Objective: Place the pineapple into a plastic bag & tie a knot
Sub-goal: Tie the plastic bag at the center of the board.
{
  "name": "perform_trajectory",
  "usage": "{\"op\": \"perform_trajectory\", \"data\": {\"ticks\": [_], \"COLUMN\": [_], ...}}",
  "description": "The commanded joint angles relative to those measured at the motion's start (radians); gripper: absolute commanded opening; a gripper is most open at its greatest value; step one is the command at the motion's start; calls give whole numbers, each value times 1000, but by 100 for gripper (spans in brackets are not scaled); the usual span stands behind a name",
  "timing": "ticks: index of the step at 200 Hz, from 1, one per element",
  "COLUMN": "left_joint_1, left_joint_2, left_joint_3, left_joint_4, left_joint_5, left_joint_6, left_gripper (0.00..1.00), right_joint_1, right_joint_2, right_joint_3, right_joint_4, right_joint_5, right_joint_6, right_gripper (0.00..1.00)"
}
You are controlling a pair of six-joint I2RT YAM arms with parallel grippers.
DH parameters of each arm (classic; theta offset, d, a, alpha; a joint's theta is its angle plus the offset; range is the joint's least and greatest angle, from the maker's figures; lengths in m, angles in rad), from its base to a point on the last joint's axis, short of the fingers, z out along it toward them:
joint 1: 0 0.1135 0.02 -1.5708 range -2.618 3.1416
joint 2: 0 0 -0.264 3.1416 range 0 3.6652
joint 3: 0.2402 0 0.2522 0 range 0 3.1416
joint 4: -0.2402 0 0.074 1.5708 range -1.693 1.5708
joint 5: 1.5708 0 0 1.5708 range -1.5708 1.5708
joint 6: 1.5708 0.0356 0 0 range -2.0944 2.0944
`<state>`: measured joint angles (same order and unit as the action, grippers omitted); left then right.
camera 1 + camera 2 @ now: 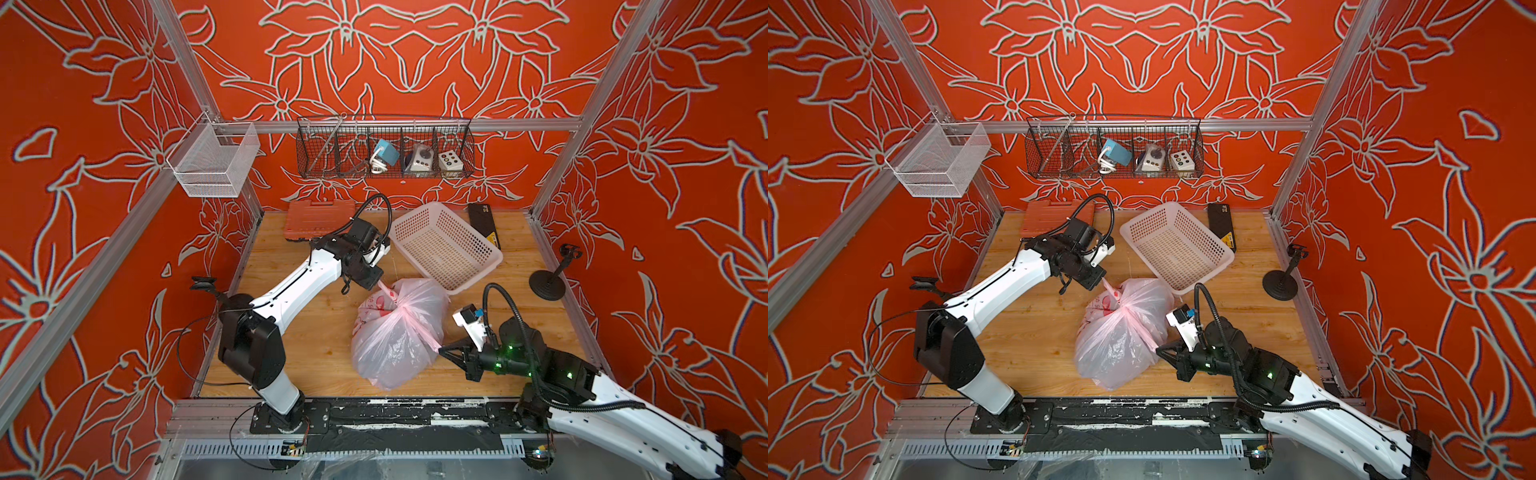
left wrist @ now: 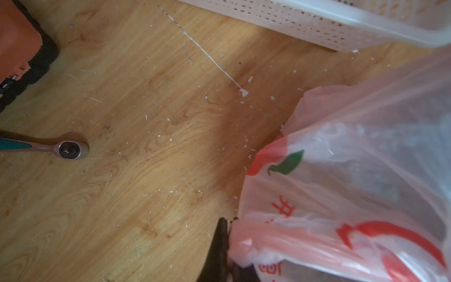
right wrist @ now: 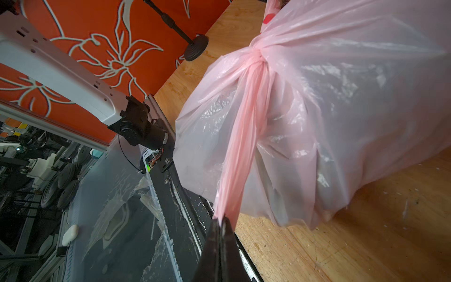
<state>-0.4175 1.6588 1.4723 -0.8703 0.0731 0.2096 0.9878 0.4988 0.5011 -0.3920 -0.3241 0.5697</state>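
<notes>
A full pink plastic bag [image 1: 395, 345] lies on the middle of the wooden table [image 1: 299, 332]. The left gripper [image 1: 379, 284] and right gripper [image 1: 440, 348] each pinch a handle strip [image 3: 244, 146] tight — strips taut from the knot [image 1: 402, 311].

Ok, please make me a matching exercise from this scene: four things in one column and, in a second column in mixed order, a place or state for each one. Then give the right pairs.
Things:
1. plastic bag
2. white basket
3. orange case
4. black stand

Places or states:
A. upright near the right edge of the table
B. at the back, left of the basket
C. mid-table, gripped by the left end effector and the right end effector
D. full of small holes, just behind the bag

Pairs: 1-C, 2-D, 3-B, 4-A
</notes>
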Motion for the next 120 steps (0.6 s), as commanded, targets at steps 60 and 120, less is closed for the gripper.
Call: {"op": "perform_trajectory", "data": {"ticks": [60, 120], "left_joint_1": [237, 213], "left_joint_2": [52, -18], "left_joint_3": [177, 297], "left_joint_4": [147, 29], "left_joint_5": [-330, -137], "left_joint_6": [-28, -169], "left_gripper": [0, 11], "right_joint_1": [22, 17], "right_joint_2": [-116, 246], "right_joint_3": [-70, 80], "right_joint_4": [-248, -119], "right_joint_5": [-150, 72], "right_joint_6": [74, -27], "right_gripper": [0, 29]}}
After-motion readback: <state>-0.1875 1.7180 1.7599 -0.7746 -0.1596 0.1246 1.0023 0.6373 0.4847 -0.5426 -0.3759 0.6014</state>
